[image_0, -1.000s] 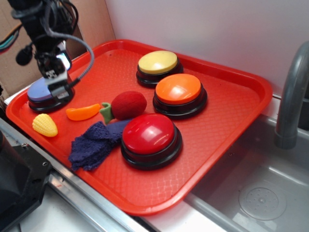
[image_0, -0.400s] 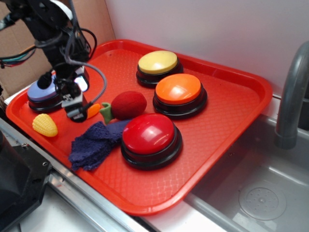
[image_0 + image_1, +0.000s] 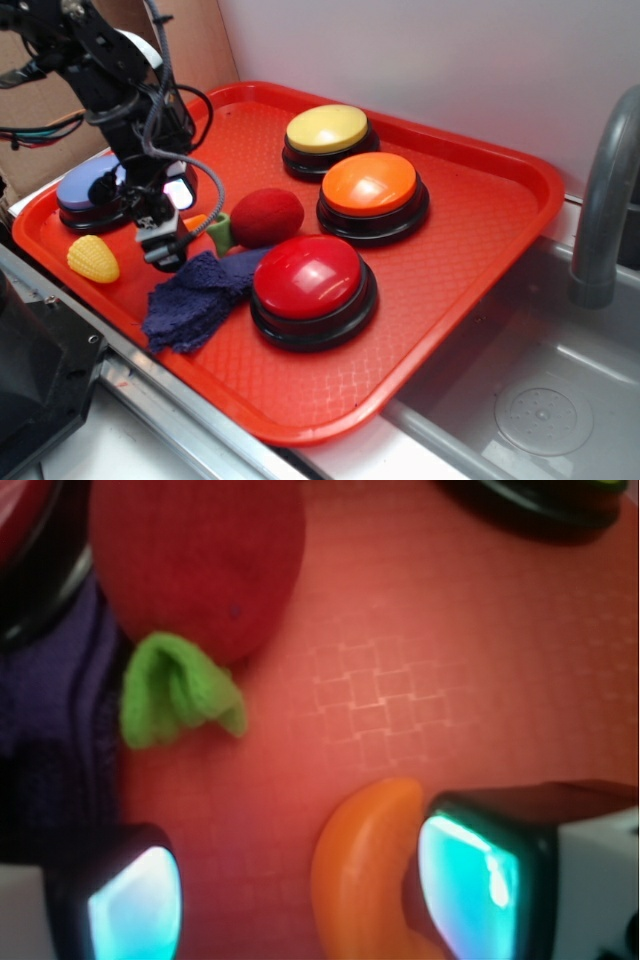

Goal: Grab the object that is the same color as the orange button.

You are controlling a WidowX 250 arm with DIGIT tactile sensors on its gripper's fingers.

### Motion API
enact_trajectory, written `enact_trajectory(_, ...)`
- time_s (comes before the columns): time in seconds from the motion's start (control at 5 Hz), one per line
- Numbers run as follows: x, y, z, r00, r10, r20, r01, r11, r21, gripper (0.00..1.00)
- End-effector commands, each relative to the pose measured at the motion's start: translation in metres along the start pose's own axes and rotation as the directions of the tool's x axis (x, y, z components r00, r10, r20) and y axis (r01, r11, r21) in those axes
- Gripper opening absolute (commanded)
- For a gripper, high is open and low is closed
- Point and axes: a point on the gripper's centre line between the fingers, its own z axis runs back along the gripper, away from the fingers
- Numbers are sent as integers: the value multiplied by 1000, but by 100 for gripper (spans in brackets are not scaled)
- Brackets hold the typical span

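Observation:
The object, a small curved orange toy [image 3: 362,878], lies on the red tray between my fingers, close against the right pad [image 3: 468,880] and well apart from the left pad [image 3: 130,905]. My gripper [image 3: 300,895] is open and low over the tray. In the exterior view the gripper [image 3: 165,248] covers most of the orange toy [image 3: 197,221], just left of the fuzzy red ball. The orange button [image 3: 368,186] sits at the tray's middle back.
A fuzzy red ball [image 3: 266,216] with a green stem [image 3: 180,690] lies just beyond the toy. A purple cloth [image 3: 195,295], red button [image 3: 310,278], yellow button [image 3: 327,130], blue button [image 3: 82,190] and yellow corn [image 3: 92,258] share the tray [image 3: 535,200]. A sink and faucet [image 3: 600,200] lie right.
My gripper has moved from above the blue button toward the front right and come down over the orange toy, which it now mostly hides in the exterior view.

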Motion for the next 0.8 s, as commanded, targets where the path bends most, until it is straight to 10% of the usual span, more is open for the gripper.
enact_trajectory(0.0,-5,7,-10,1000,6,12,-6,1000,-23,100)
enact_trajectory(0.4,-10,6,-15,1000,12,28,-11,999,-32,100)
enact_trajectory(0.6,-12,6,-15,999,34,12,-33,999,-24,0)
